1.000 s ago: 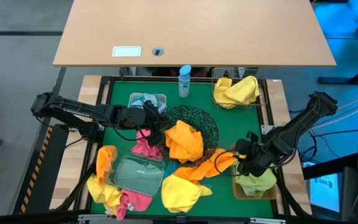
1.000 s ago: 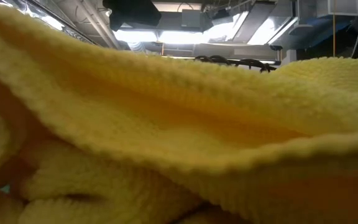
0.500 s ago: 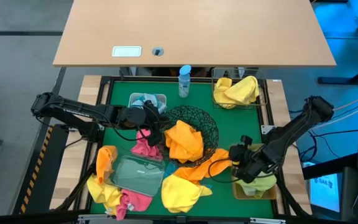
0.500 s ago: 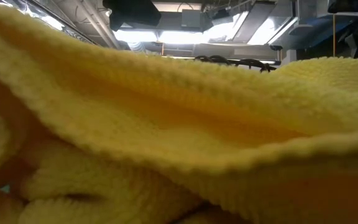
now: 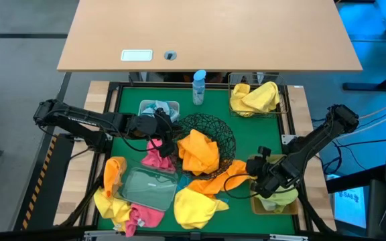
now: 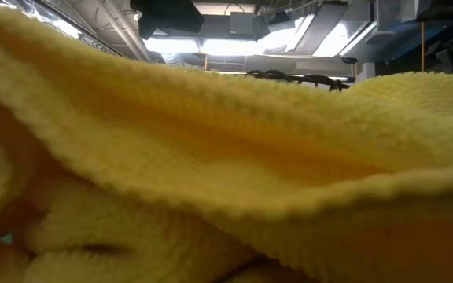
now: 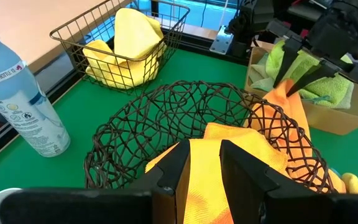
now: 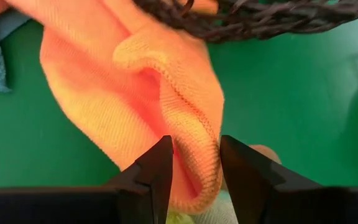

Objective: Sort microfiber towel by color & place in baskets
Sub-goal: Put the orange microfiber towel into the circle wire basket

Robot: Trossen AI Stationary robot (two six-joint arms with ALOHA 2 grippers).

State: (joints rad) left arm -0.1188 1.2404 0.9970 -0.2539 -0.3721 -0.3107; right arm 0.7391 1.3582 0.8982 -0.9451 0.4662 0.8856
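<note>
A long orange towel [image 5: 228,177] trails from the round black wire-mesh bowl [image 5: 225,134] across the green mat; one end lies beside the tan bin [image 5: 254,201], which holds lime-green towels. My right gripper [image 5: 254,169] is at that end, part open around it. Another orange towel [image 5: 198,150] sits in the bowl. My left gripper [image 7: 205,163] hovers open over the bowl's left rim, above this towel. Yellow towels fill the square wire basket [image 5: 283,100]. A light blue towel lies in the white tub [image 5: 158,107]. My right gripper has a folded edge [image 8: 194,146] at the orange towel's end between its two part-open fingers [image 8: 157,171], coming from the table's right side. The fold bulges up between the fingers. The rest of the towel lies slack on the mat toward the bowl.
A clear plastic tray [image 5: 146,186] lies on pink, yellow and orange towels at the near left. A yellow towel [image 5: 194,207] lies near the front edge and fills the low view [image 6: 226,157]. A blue-capped bottle [image 5: 199,87] stands at the far edge.
My right gripper has moved down a little at the end of the orange towel. The towels have stayed where they were.
</note>
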